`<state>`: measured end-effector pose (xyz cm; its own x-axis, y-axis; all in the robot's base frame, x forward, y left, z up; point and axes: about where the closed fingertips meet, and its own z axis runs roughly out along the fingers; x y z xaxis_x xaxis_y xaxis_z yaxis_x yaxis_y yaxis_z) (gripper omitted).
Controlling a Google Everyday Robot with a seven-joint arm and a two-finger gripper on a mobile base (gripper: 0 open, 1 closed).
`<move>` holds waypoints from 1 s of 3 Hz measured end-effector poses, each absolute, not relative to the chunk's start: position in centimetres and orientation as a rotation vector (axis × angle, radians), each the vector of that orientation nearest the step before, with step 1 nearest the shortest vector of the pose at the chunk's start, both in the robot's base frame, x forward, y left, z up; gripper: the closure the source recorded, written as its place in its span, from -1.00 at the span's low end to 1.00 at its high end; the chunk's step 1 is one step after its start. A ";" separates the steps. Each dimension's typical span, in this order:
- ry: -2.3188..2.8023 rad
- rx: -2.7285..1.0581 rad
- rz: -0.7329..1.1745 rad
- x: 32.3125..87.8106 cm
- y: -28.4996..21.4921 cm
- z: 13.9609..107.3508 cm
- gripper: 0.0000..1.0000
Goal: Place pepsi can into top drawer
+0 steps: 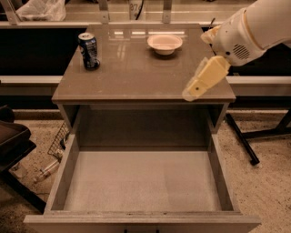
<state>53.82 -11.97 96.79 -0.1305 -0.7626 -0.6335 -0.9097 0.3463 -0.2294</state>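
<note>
Upright pepsi can [88, 51] at cabinet top's [136, 75] back left, top drawer [141, 184] open, tool [192, 92] at right edge.

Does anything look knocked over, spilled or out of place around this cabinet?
Nothing spilled: pepsi can and bowl upright, top drawer open, gripper above the cabinet, right side. Oddity: apparently a bottle lying on the floor, left.

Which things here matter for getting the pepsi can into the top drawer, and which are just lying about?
Job: pepsi can, upright on the cabinet top, back left; top drawer, pulled open; gripper, over the front right edge, apart from the can.
Lying about: pale bowl, back of the cabinet top; plastic bag, behind the cabinet.
</note>
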 end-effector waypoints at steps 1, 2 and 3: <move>1.749 -1.314 0.452 58.4 -7.4 97.1 -1.00; 1.584 -1.192 0.494 62.5 -4.1 99.0 -1.00; 1.561 -1.149 0.464 63.7 -3.9 99.9 -1.00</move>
